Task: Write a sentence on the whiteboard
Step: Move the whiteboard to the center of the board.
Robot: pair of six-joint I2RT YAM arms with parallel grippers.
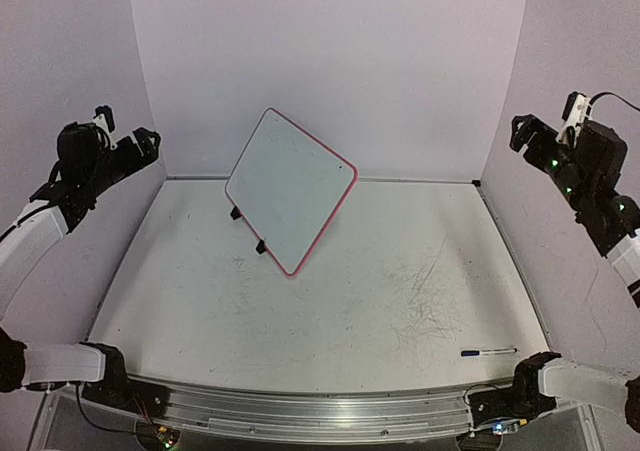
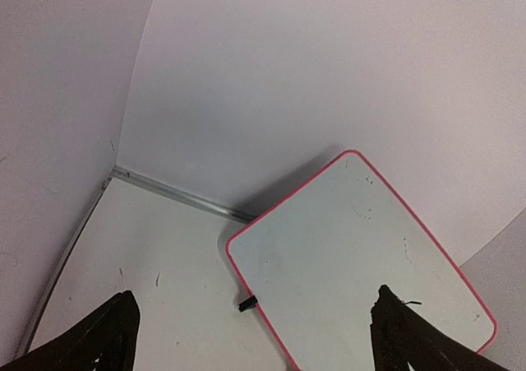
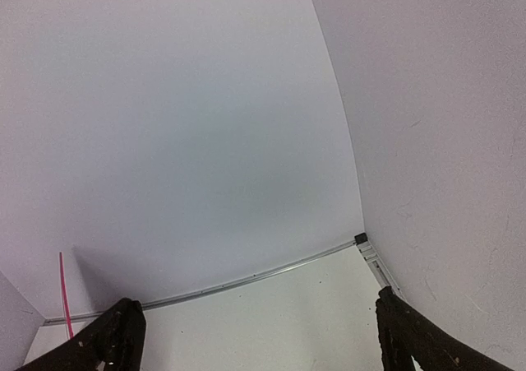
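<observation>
- The left gripper (image 1: 146, 142) hung high at the left wall. Its fingers (image 2: 108, 338) were spread wide with nothing between them.
- The whiteboard (image 1: 291, 188) stood left of centre at the back of the table (image 1: 330, 301). It was propped at a slant on two black clip feet (image 1: 248, 229), turned diamond-wise, with its upper corner rising in front of the back wall (image 1: 330, 51).
- The board lay ahead of and below the left fingers in the left wrist view, so the left arm was the nearer one to it.
- The board face was blank. The sentence had not been written.
- Grey scribbles (image 1: 425, 306) marked the tabletop right of centre.
- A thin marker (image 1: 488, 352) lay flat near the front right. Its long axis ran roughly along the near edge and its dark end pointed left.
- The marker sat close to the right arm's base and well apart from the board. Judgement: the pickup falls to the right arm, which must reach down and back toward itself.
- The right gripper (image 1: 522, 131) was raised at the right wall. Its fingers (image 3: 115, 338) were spread and empty, and faced the back corner.
- No container showed in any view.
</observation>
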